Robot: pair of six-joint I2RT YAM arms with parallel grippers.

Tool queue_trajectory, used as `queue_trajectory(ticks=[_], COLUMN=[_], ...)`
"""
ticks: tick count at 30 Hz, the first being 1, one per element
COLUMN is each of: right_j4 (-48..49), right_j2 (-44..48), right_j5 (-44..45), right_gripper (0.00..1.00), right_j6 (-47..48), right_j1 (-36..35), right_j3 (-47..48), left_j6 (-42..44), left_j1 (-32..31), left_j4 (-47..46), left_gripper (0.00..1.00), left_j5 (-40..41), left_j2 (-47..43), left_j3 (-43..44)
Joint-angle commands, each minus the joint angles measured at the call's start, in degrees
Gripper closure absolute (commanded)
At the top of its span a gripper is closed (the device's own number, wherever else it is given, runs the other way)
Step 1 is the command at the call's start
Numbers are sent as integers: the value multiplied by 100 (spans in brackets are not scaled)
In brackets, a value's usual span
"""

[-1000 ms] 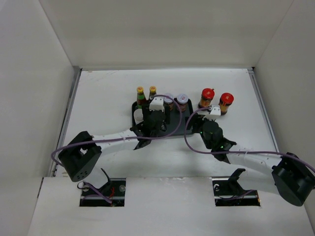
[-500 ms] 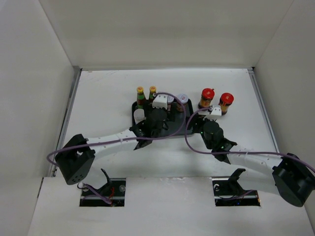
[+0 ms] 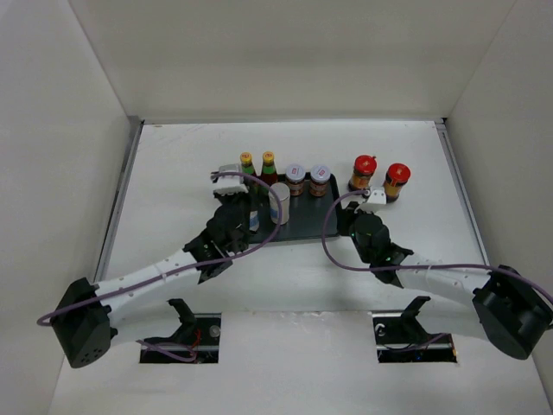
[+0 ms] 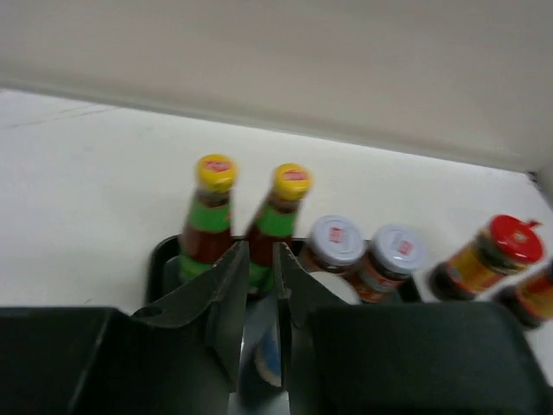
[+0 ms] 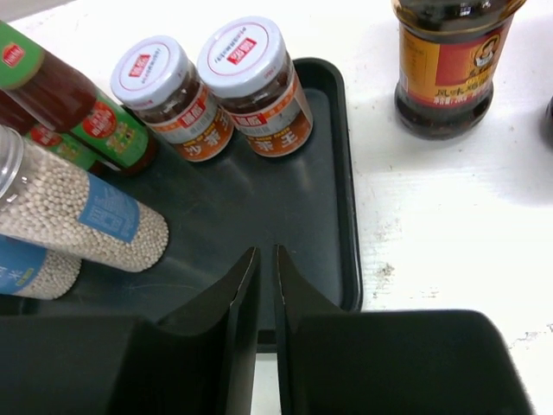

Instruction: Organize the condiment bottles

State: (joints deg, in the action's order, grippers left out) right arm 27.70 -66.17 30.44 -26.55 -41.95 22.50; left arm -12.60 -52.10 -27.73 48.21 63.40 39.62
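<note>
Tray (image 5: 350, 216) holds six: yellow-cap bottles (image 4: 210, 220) and pale-lid jars (image 5: 255, 86) in a row along its far side, plus two white cylinders nearer the arms. The red-lid jars (image 3: 364, 171) stand off the tray on the table (image 3: 173, 173), just past its right end. Left gripper (image 4: 261, 246): fingers pinched to a thin slit, clamping nothing. The yellow-cap bottles are dead ahead of its tips and the pale-lid jars ahead-right. A blue-and-white blur shows through the slit, below the fingers; it looks like a cylinder. Right gripper (image 5: 266, 251): fingers likewise pressed nearly together and empty, over the tray's near right part, with bare tray floor showing through the gap. The pale-lid jars are ahead-left of it, and first cylinder (image 5: 86, 220) and second cylinder (image 5: 34, 268) are to its left. One red-lid jar is ahead-right, its lid cropped out. Only the right wrist view shows the cylinders' fill, pale granules behind blue labels. Only the left wrist view shows a red lid close up. From the top view one cylinder stands upright in plain sight, while the left gripper partly covers the other. A purple cable (image 3: 333, 246) loops near the tray's right end.
</note>
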Motion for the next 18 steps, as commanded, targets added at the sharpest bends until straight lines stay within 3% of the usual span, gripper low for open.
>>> queue_trajectory(ticks=[1, 5, 7, 13, 18], right_j4=[218, -343, -677, -1372, -1882], right_j2=[-97, -124, -176, -493, -958], right_j5=[32, 120, 199, 235, 270], right_gripper=[84, 84, 79, 40, 19], right_j6=[0, -17, -113, 158, 413], right_j1=[51, 305, 543, 1193, 1659], right_j3=[175, 570, 877, 1879, 2626], left_j6=[-417, -945, -1199, -1965, -2378], left_j1=[309, 520, 652, 942, 1276], left_j4=[-93, 144, 267, 207, -417], left_gripper=[86, 86, 84, 75, 70], left_j5=[978, 1226, 1148, 709, -20], left_j2=[-633, -1460, -1698, -1989, -1910], left_j3=[-734, -1639, -1956, -2677, -3100])
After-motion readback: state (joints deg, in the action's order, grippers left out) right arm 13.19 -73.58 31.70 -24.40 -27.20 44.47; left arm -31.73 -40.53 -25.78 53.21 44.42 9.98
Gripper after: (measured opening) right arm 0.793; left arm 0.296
